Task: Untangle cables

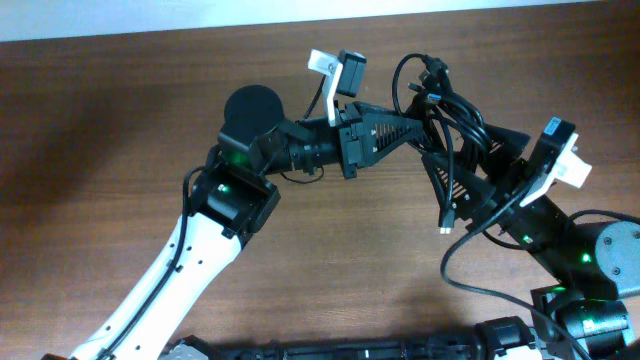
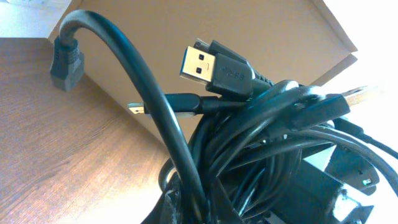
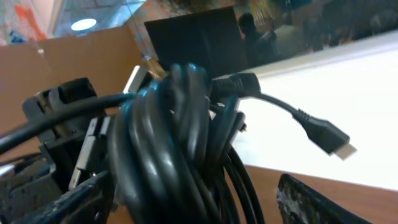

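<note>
The cables point(image 1: 452, 112) form one black tangled bundle held up over the table between both arms. My left gripper point(image 1: 422, 128) reaches in from the left and is shut on the cables point(image 2: 261, 143) near its fingertips point(image 2: 177, 205). A blue-tongued USB plug point(image 2: 202, 65) and an angled plug point(image 2: 65, 62) stick out of the bundle. My right gripper point(image 1: 465, 152) is open, and the cables point(image 3: 168, 143) hang between its spread fingers point(image 3: 317, 202), clear of the right one. A flat plug point(image 3: 329, 137) juts to the right. One small plug point(image 1: 445, 225) dangles below.
A brown upright panel point(image 2: 249, 31) stands behind the bundle. The wooden table point(image 1: 120, 130) stretches to the left. The right arm's own thick wire point(image 1: 470, 275) loops over the table at the front right. A white strip point(image 1: 200, 15) borders the table's far edge.
</note>
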Robot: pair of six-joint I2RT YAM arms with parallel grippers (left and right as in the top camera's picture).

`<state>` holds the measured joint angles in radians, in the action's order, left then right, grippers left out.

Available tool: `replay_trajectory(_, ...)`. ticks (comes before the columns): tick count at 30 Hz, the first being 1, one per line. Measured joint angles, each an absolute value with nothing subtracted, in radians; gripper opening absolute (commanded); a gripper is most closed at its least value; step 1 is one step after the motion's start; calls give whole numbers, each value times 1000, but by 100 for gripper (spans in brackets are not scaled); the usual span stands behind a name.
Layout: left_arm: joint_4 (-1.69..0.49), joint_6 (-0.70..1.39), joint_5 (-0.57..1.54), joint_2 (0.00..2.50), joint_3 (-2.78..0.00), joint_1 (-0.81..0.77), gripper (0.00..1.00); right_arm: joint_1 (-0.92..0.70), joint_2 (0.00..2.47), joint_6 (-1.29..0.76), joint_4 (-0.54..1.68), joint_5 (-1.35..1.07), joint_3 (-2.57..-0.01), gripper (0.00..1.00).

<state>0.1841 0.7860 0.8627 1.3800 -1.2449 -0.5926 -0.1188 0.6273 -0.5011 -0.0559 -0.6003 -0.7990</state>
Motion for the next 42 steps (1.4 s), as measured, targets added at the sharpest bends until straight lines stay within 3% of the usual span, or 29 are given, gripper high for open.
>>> replay_trajectory(5,171,786,865,1380,-1245,-516,0,-118,627,-477,72,-601,-801,99)
replay_trajectory(10,1,863,765,1380,-1246,-430,0,-118,627,-362,181,-599,-801,99)
replay_trajectory(19,-53,1124,716,1380,-1246,-437,0,-118,632,-305,210,-449,-801,99)
replay_trajectory(25,-14,1161,715,1380,-1246,-533,0,-118,684,-304,210,-385,-801,99)
replay_trajectory(42,2,1198,764,1380,-1246,-537,0,-119,695,-276,173,-81,-801,99)
